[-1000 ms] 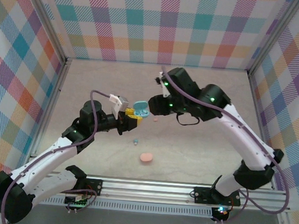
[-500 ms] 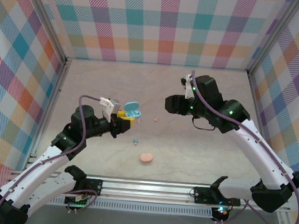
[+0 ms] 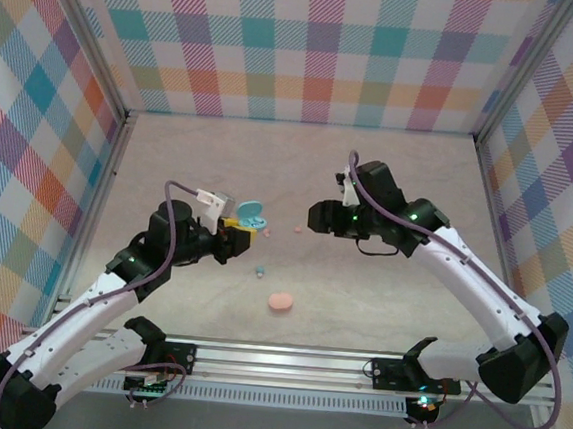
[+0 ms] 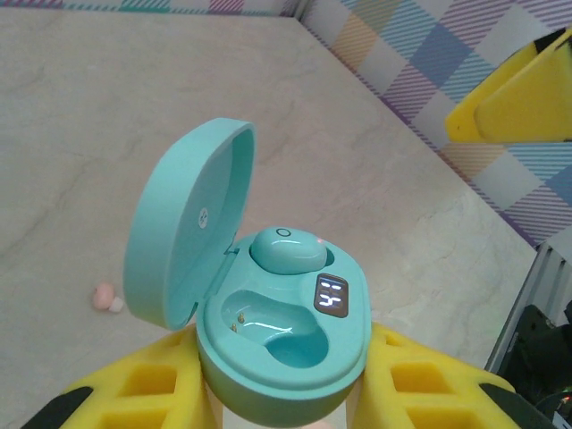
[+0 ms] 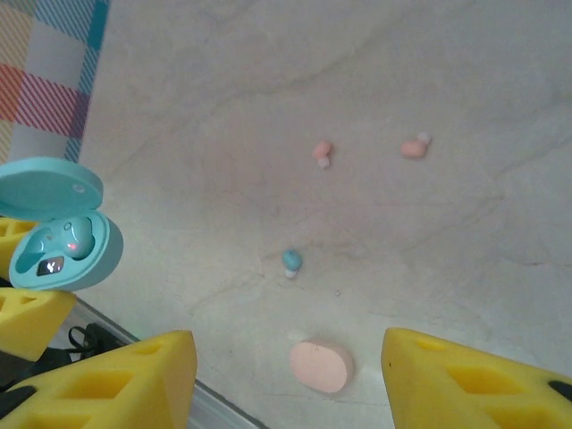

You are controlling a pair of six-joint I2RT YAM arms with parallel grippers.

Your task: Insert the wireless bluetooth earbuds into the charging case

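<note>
Three loose earbuds (image 5: 323, 152) (image 5: 414, 147) (image 5: 291, 260), one teal case (image 4: 268, 362)

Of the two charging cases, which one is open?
The teal case in the left hand: its lid stands up. The pink case on the table is shut.

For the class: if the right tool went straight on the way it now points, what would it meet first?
Probably the bare table top: in the wrist view it lies just ahead of the open right tool, though depth is unclear.
</note>
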